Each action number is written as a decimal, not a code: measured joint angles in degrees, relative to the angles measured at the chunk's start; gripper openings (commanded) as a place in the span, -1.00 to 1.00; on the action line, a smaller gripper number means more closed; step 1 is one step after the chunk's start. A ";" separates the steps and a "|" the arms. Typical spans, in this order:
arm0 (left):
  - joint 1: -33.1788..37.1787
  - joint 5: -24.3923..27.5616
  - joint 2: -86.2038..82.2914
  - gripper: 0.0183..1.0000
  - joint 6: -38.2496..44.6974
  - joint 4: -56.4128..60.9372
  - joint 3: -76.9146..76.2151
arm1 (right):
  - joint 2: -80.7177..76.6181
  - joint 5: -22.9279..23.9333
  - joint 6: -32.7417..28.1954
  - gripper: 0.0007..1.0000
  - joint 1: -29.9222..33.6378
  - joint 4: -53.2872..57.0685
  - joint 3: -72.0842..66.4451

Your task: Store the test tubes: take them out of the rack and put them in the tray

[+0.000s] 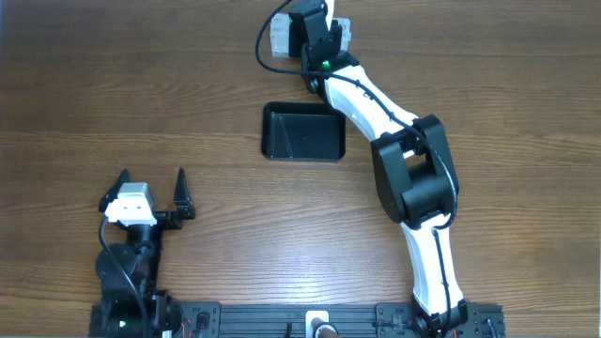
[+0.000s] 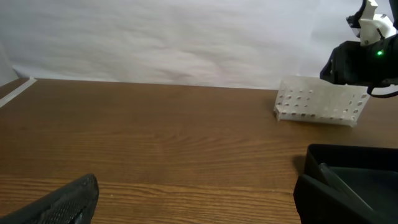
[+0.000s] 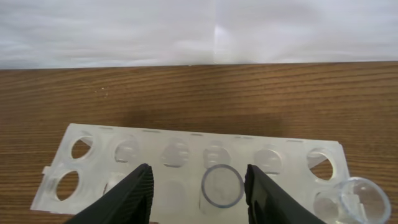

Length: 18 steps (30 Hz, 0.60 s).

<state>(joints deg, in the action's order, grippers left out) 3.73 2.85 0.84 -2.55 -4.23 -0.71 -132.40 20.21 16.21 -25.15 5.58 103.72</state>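
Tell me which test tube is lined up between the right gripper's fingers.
The test tube near the middle of the rack, its round mouth between the fingers of the partly open right gripper. The other tube stands at the rack's end, outside them.

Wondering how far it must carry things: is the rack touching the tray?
Apart. The top view shows bare table between the rack and the tray.

your brown wood-grain table (image 1: 141,94), grain running side to side, black tray (image 1: 302,136) sitting flat around the middle, clear plastic rack (image 2: 320,102) standing past it toward your far edge, the two not touching
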 measured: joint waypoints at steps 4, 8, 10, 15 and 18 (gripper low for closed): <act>0.00 0.00 0.00 1.00 0.00 0.00 0.00 | 0.00 0.20 -0.04 -0.28 0.00 0.02 0.00; 0.00 0.00 0.00 1.00 0.00 0.00 0.00 | 0.00 0.37 -0.02 -0.33 0.00 0.07 0.00; 0.00 0.00 0.00 1.00 0.00 0.00 0.00 | 0.00 0.37 0.00 -0.35 0.00 0.09 0.00; 0.00 0.00 0.00 1.00 0.00 0.00 0.00 | 0.00 1.22 -0.20 -0.42 0.00 0.20 0.00; 0.00 0.00 0.00 1.00 0.00 0.00 0.00 | 0.00 1.44 -0.20 -0.49 0.00 0.26 0.00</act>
<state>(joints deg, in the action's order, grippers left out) 3.73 2.85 0.84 -2.55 -4.23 -0.71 -132.40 21.65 16.01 -25.15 5.85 103.72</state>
